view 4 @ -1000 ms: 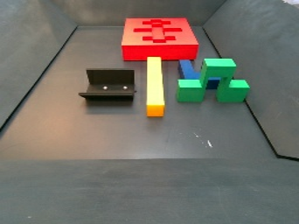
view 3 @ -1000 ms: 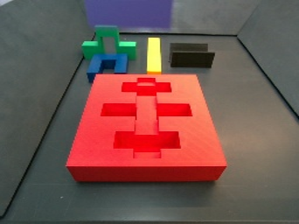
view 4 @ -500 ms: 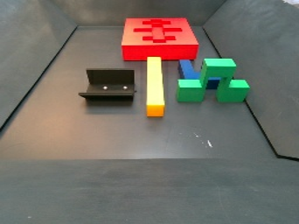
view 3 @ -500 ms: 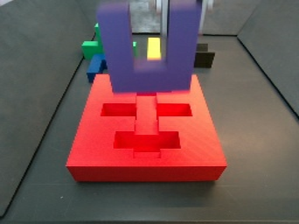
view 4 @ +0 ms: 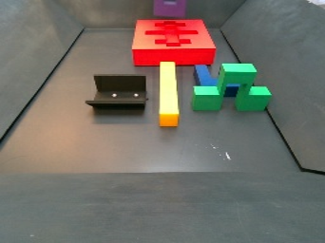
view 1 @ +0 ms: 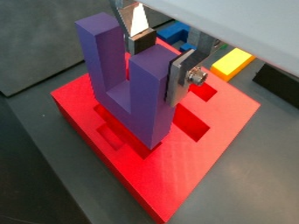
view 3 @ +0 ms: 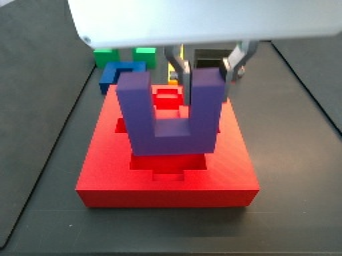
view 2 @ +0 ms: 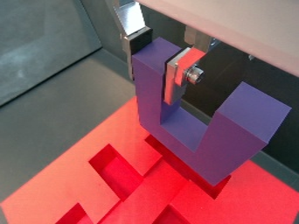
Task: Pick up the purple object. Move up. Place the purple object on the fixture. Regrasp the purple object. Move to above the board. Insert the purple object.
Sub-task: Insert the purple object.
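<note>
On the dark floor the board (view 3: 167,150) fills mid-frame; above it the gripper (view 1: 160,54) pinches one prong of the purple object (view 3: 171,118), base down for insertion.

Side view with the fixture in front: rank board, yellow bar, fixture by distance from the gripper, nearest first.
The gripper holds the purple object over the far end.
1. Board: under it, at the back.
2. Yellow bar: mid-floor.
3. Fixture: left of the bar.

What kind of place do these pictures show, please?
Probably a robot test cell for assembly: a dark walled floor, a red board with shaped cut-outs, a black fixture, and loose coloured blocks. The gripper holds the purple object above the board.
</note>
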Controlling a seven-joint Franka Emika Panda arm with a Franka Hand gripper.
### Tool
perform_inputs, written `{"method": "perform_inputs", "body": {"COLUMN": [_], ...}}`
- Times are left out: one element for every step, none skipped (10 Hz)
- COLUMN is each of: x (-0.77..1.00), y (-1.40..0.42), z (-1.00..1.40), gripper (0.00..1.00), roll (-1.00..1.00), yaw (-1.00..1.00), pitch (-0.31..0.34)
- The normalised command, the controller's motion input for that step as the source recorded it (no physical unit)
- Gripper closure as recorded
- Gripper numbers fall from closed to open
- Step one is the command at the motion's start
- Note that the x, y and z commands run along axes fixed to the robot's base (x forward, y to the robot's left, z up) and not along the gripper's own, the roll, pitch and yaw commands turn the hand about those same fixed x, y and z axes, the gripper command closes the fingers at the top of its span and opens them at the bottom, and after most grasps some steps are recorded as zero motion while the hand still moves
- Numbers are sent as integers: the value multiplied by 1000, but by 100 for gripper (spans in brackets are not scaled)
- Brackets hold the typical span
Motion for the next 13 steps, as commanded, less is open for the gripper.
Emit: {"method": "perform_inputs", "body": {"x": [103,0,0,46,3,0,46,80,149,109,80,66,37], "y": [0,-6,-43,-126,-120,-186,-197,-123,-34,0,0,0,-26], "z": [-297,-300,-269,-237,-191,-126,-134,-177,-183,-217,-186,-160,-183], "gripper": [100,100,100,100,100,100,100,100,100,100,100,100,100], "roll": [153,190,109,119,136,131,131,127,146,161,154,149,116], "yaw": [0,0,0,0,0,40,37,0,3,17,0,0,0], "pitch": [0,11,0,0,0,3,0,0,0,0,0,0,0]}}
